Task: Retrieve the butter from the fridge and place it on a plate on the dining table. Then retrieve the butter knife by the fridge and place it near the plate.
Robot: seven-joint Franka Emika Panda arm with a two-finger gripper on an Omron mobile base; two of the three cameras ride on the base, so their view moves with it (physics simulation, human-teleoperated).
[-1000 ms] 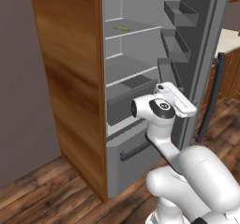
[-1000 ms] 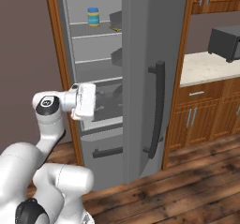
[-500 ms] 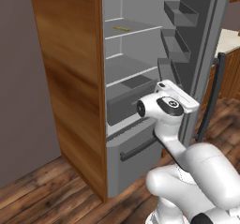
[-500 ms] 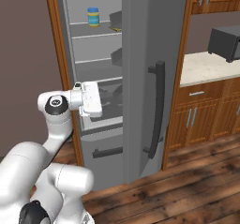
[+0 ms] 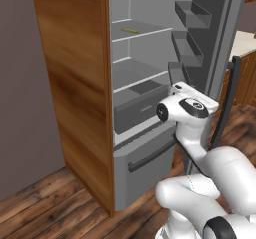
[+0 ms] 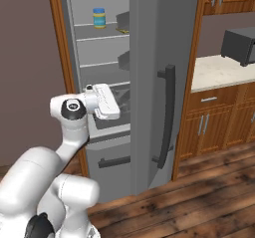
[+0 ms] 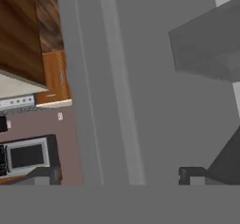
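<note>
The fridge point(image 5: 150, 83) stands open, its door point(image 5: 220, 48) swung to the right with several bins on its inner side. The butter point(image 5: 131, 31), a thin yellow-olive stick, lies on an upper shelf. My white hand point(image 5: 192, 100) hovers at drawer height in front of the opening, well below the butter. In the hand view my gripper point(image 7: 119, 177) is open: its dark fingertips point(image 7: 191, 174) stand far apart with nothing between them, facing the door's inner side. The plate, the dining table and the butter knife are out of view.
A blue-lidded jar point(image 6: 99, 18) stands on the top shelf. A grey drawer point(image 5: 137, 110) fills the lower compartment, above a freezer front with a dark bar handle point(image 5: 150, 155). To the right are a wall counter point(image 6: 219, 70) and a microwave point(image 6: 242, 45).
My hand has shifted slightly upward and to the right, closer to the fridge opening. The fridge and what it holds have not moved.
</note>
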